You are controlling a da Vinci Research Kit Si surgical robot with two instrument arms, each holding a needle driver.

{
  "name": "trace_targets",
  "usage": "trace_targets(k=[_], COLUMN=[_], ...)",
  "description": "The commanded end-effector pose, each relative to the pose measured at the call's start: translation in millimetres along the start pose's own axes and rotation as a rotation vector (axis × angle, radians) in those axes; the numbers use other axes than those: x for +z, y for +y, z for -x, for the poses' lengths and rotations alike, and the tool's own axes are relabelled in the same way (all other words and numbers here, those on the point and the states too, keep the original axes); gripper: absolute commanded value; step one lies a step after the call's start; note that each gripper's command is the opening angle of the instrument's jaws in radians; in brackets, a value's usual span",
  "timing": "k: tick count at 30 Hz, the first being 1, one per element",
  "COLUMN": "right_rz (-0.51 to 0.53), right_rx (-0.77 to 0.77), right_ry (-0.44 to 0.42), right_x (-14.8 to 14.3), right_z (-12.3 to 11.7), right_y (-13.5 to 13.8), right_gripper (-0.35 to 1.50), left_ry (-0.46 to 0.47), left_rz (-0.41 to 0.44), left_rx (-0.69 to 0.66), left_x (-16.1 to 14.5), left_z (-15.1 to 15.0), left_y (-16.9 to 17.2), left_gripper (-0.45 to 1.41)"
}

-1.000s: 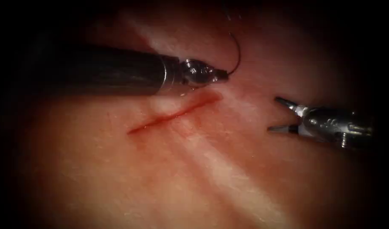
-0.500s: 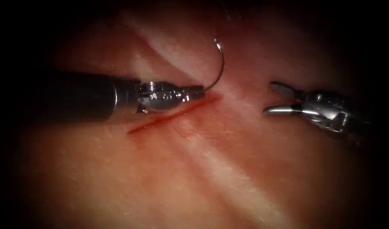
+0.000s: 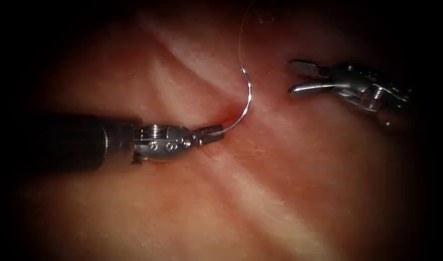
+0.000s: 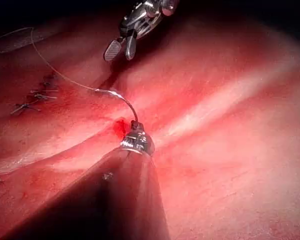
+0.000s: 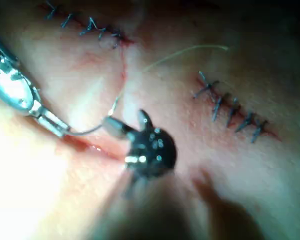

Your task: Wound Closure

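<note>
A thin, shiny curved steel needle (image 3: 244, 107) arcs above the tissue (image 3: 260, 193), just beside the right end of the cut (image 3: 227, 116), not in the flesh. The left tool (image 3: 212, 135), smooth metal, pinches the needle at one end of its curve. Fine pale thread (image 3: 240, 43) runs up from the other end. The right tool (image 3: 298, 77) hangs near, holding nothing, its 2 jaws spread apart. Dark stitches (image 5: 230, 107) cross older cuts. No writing is legible.

Old stitch rows (image 5: 232, 107) on tissue, w/ another row (image 5: 85, 25) nearby, dark knots.
</note>
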Motion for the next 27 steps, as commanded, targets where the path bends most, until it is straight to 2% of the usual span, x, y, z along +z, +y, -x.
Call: trace_targets(k=[1, 12, 27], right_rz=[-0.018, -0.066, -0.113], right_rx=[0.005, 0.033, 0.061], right_ry=[0.0, -0.004, -0.008], right_x=[1.0, 2.3, 4.7], right_z=[-0.3, -0.5, -0.5], right_y=[0.4, 0.4, 0.4], right_gripper=[1.0, 0.99, 0.99], left_ry=[0.009, 0.021, 0.033], left_rz=[-0.005, -0.054, -0.083], left_rx=[0.017, 0.141, 0.204], left_x=[0.7, 0.6, 0.5], left_z=[0.1, -0.1, -0.8], left_y=[0.0, 0.2, 0.1], left_gripper=[-0.45, -0.45, -0.45])
